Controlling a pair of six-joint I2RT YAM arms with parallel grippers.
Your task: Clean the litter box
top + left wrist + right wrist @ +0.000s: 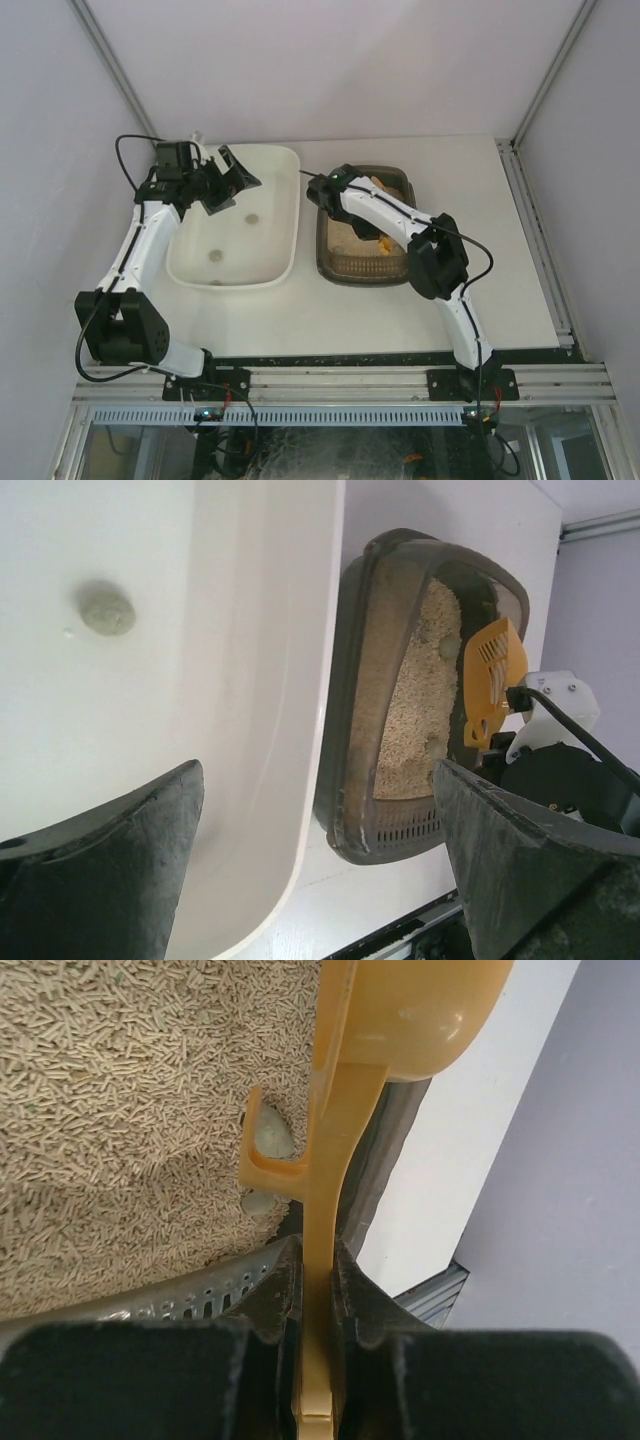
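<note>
The dark grey-brown litter box [365, 268] holds beige litter and stands right of the white tub [240, 272]. It also shows in the left wrist view [352, 680]. My right gripper [352, 186] hangs over the box's middle. It is shut on the handle of a yellow scoop [330, 1110], jaws [315, 1260] clamped on both sides. The scoop's slotted blade [490, 670] shows at the box's far side. Two grey clumps [270, 1132] lie in the litter by the scoop. My left gripper [232, 185] is open and empty above the tub's far left part [318, 770].
Two grey clumps [253, 217] lie on the tub floor; one shows in the left wrist view [106, 608]. The right arm [435, 260] crosses over the litter box. The table's right edge has a metal rail [540, 250]. White walls close in the back and sides.
</note>
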